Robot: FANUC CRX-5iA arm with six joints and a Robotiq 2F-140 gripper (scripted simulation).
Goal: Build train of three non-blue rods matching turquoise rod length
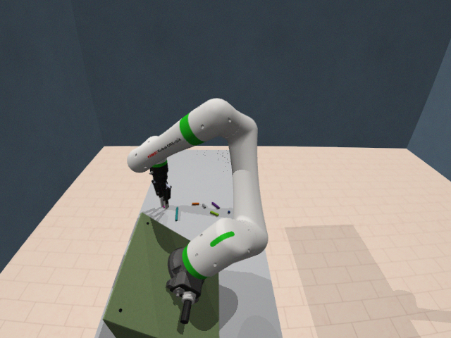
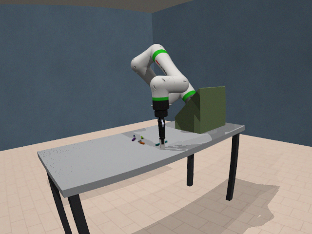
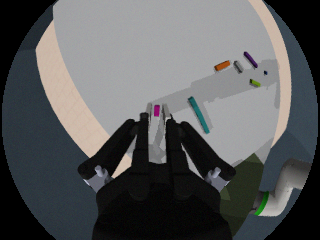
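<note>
My gripper [image 1: 164, 206] [image 2: 162, 146] [image 3: 156, 109] is low at the table, its fingers partly open on both sides of the magenta rod [image 3: 157, 111], with narrow gaps in the wrist view. The exterior view does not show that rod. The turquoise rod [image 1: 176, 213] [image 3: 199, 115] lies alone to the right of the fingers in the wrist view. Farther right lie the orange rod [image 1: 195, 203] [image 2: 142, 143] [image 3: 222, 65], grey rod [image 1: 204, 205] [image 3: 238, 66], purple rod [image 1: 215, 205] [image 2: 133, 139] [image 3: 251, 59] and lime rod [image 1: 213, 213] [image 2: 142, 137] [image 3: 255, 83], apart and variously turned.
The small blue rod [image 1: 228, 212] [image 3: 265, 73] lies beyond the lime and purple rods. The green pedestal [image 1: 134, 276] [image 2: 212, 110] stands at the arm's base, near the turquoise rod's side of the table. A table edge [image 2: 126, 171] runs close to the gripper.
</note>
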